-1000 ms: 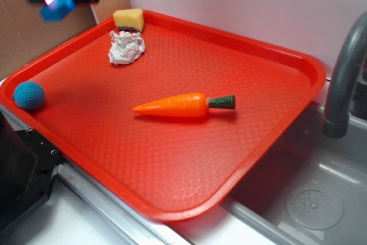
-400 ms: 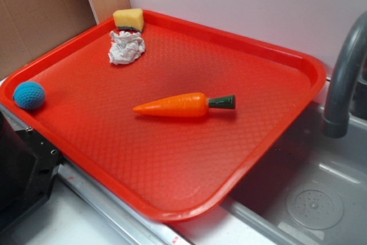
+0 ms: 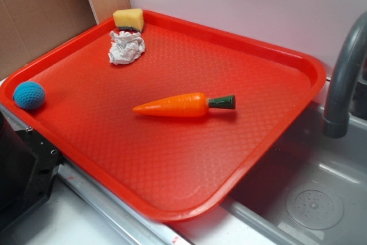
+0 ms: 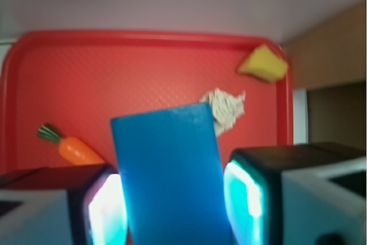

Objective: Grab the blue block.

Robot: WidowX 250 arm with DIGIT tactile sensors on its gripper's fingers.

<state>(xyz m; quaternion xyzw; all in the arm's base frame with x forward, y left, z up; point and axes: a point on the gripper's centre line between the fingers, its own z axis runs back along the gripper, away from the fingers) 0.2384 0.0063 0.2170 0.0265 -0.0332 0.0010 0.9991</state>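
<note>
In the wrist view the block [image 4: 169, 176] fills the lower middle of the frame, standing between the two pads [image 4: 106, 210] of the claw [image 4: 172, 210]. Each pad lies against a side of the block, so the claw is clamped on it. The block's long axis runs up the frame, tilted slightly left, with its top edge sticking out well beyond the pads.

The exterior view shows neither claw nor block; both are outside that frame. So the block is off the tray, held in the air above it, though how high cannot be told.

Behind the block in the wrist view, the red tray [image 4: 143, 41] spreads across the frame. A carrot [image 4: 71, 146] lies at lower left, a crumpled white wad [image 4: 226, 107] sits just right of the block's top edge, and a yellow sponge [image 4: 264, 64] is at upper right in the tray's corner. The exterior view adds a teal ball [image 3: 28, 94] at the tray's left rim and a grey faucet [image 3: 344, 78] over a sink at right.

By my reading the grab is already done: the block sits centred between the pads, so nothing remains but to keep the hold firm.
</note>
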